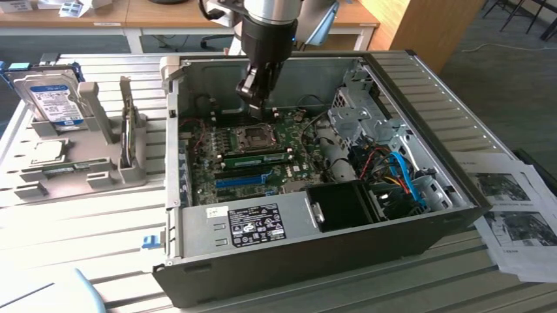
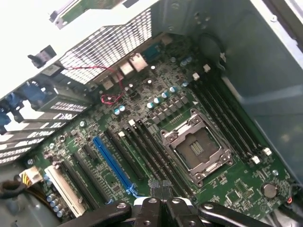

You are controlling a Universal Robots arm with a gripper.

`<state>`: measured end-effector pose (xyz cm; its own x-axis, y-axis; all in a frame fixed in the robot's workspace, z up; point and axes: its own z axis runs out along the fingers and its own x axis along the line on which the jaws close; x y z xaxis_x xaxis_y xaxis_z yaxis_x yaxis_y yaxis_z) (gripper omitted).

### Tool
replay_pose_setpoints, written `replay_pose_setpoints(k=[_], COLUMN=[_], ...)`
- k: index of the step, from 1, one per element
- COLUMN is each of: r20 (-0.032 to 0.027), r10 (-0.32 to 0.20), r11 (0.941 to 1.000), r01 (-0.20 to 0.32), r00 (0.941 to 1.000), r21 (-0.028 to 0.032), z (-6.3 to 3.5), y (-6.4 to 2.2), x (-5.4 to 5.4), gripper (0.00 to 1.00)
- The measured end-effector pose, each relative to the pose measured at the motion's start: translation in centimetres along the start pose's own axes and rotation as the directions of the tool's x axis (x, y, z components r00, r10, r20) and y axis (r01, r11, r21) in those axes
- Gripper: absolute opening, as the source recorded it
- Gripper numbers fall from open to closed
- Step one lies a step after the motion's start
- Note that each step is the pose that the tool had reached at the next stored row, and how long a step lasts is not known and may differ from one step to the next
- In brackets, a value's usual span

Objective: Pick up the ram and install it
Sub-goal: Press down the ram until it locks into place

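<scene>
Ram [image 1: 259, 157] lies flat in a motherboard [image 1: 252, 153] slot beside the blue slot [image 1: 241, 180], long axis running across the exterior view, just below the gripper [image 1: 252, 107], which hangs empty over the empty socket [image 2: 196, 150] with jaws together.

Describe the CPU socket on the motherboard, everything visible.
The CPU socket is a square, silvery metal retention frame around a dark centre that looks empty, with no processor or cooler on it. It lies flat on the green motherboard, with long black memory slots running along both of its sides. In the exterior view it sits mid-board, with the gripper poised close above and beside it. Nothing visibly touches it.
</scene>
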<state>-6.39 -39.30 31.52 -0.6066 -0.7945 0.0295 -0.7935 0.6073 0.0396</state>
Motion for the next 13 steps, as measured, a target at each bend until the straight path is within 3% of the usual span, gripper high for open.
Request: replay_pose_setpoints(k=[6, 13], r20=[0.0052, 0.0152], r10=[0.069, 0.146], r11=[0.9976, 0.9892], r01=[-0.069, -0.146], r00=[0.9976, 0.9892], r21=[-0.0043, -0.0137], z=[-0.01, -0.01], y=[0.00, 0.00], x=[0.00, 0.00], gripper=[0.09, 0.09])
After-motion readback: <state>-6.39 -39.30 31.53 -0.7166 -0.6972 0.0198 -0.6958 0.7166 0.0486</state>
